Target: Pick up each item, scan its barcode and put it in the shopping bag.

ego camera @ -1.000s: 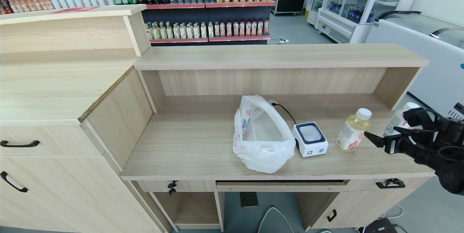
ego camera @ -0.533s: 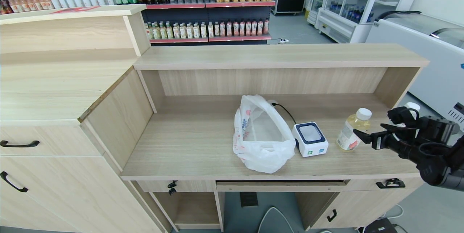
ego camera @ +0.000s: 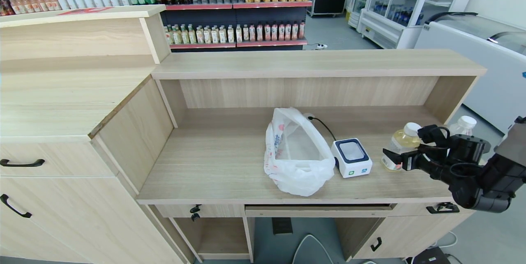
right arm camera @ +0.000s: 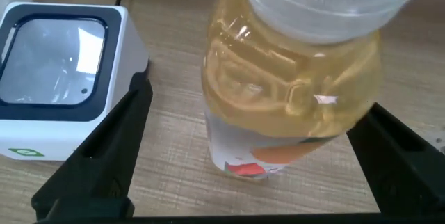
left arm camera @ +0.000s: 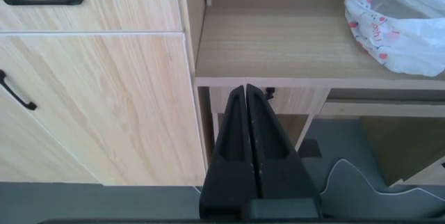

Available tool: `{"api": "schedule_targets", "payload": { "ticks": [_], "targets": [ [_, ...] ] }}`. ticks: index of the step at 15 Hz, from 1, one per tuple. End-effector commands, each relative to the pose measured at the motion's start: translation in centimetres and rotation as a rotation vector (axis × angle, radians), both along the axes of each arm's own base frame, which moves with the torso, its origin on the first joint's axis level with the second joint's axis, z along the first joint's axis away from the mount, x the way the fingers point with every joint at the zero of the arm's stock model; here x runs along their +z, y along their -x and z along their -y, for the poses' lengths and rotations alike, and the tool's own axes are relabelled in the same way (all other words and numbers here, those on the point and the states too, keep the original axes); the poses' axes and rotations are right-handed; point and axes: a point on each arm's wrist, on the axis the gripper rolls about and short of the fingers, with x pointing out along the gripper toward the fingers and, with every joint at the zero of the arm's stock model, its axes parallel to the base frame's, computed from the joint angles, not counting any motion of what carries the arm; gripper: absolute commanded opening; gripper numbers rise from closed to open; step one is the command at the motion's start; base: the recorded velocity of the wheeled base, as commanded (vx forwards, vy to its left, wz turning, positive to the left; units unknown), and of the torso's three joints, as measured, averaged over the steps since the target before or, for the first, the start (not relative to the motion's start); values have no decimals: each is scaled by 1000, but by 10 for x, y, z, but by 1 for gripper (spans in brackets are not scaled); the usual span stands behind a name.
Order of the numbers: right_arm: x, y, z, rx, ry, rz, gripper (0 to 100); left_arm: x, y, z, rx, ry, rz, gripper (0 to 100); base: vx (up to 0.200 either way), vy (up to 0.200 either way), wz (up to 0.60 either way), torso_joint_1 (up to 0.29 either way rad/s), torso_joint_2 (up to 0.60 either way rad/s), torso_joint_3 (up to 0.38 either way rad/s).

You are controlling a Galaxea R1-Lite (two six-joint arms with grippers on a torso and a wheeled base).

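Advancing leftward, the right gripper [ego camera: 406, 145] now brackets the yellow bottle [ego camera: 397, 141], right of the scanner [ego camera: 351, 157] and shopping bag [ego camera: 298, 153]. Left gripper [left arm camera: 247, 113] idles pinched closed, off the counter [left arm camera: 278, 43]. Right wrist: jaws wide astride the bottle, poised to clamp.

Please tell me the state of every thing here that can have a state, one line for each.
shopping bag: mouth open, looks empty.
scanner: upright, window facing up, cable attached.
yellow bottle: upright, capped, between the right gripper's fingers, not clamped.
second bottle: upright, capped.
right gripper: open.
left gripper: shut, holding nothing.
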Motion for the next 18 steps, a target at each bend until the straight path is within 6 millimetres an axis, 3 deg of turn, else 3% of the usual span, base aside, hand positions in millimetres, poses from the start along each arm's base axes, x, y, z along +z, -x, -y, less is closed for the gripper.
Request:
{"api": "schedule_targets", "payload": {
  "ticks": [1, 7, 14, 15, 18],
  "targets": [
    [-4, -10, -2, 9, -6, 10, 100, 0, 0, 0, 1, 0, 0, 0, 0, 0, 0, 0, 0, 0],
    [-10, -28, -19, 54, -12, 23, 100, 0, 0, 0, 1, 0, 0, 0, 0, 0, 0, 0, 0, 0],
    [-10, -34, -22, 73, -5, 46, 100, 0, 0, 0, 1, 0, 0, 0, 0, 0, 0, 0, 0, 0],
    [-9, -34, -21, 71, -6, 48, 0, 0, 0, 0, 1, 0, 0, 0, 0, 0, 0, 0, 0, 0],
    [-8, -36, -19, 62, -2, 55, 0, 0, 0, 0, 1, 0, 0, 0, 0, 0, 0, 0, 0, 0]
  ]
}}
